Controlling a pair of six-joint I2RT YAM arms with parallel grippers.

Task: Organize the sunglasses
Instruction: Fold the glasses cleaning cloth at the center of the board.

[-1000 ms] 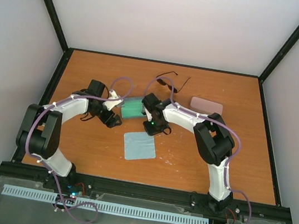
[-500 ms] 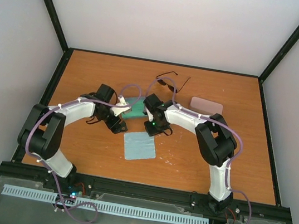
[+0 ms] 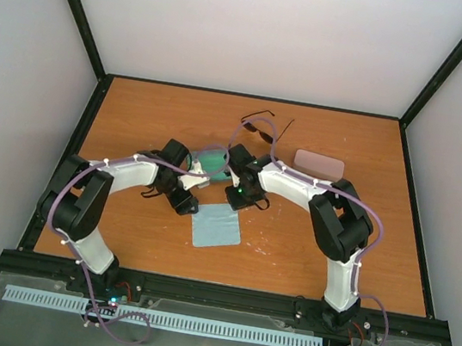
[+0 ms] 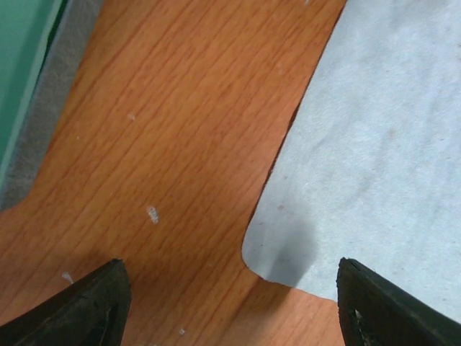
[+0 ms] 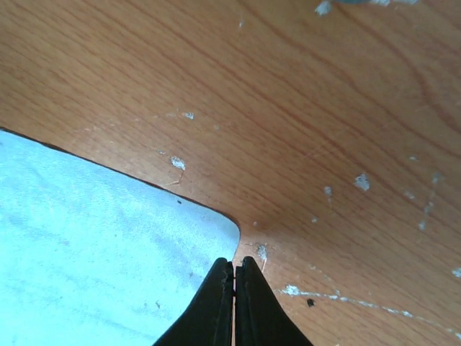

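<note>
The black-framed sunglasses [image 3: 262,129] lie unfolded at the back of the table, away from both grippers. The pale reddish-clear pair does not show. A light-blue cloth [image 3: 215,225] lies flat in the middle. My left gripper [image 3: 189,205] is at its upper left corner; in the left wrist view it [image 4: 230,310] is open, low over the table, with the cloth's corner [image 4: 288,252] between its fingers. My right gripper [image 3: 247,199] is at the cloth's upper right corner; in its wrist view it [image 5: 235,265] is shut, tips at the cloth's [image 5: 94,245] edge. Whether cloth is pinched cannot be told.
An open case with a green lining [image 3: 206,162] lies just behind the two grippers, its edge also showing in the left wrist view [image 4: 21,72]. A shut pink case [image 3: 319,163] lies at the back right. Black frame rails border the wooden table [image 3: 331,258].
My left arm has swung right and forward, bringing its gripper from beside the green case to the cloth's corner. The right arm has barely moved.
</note>
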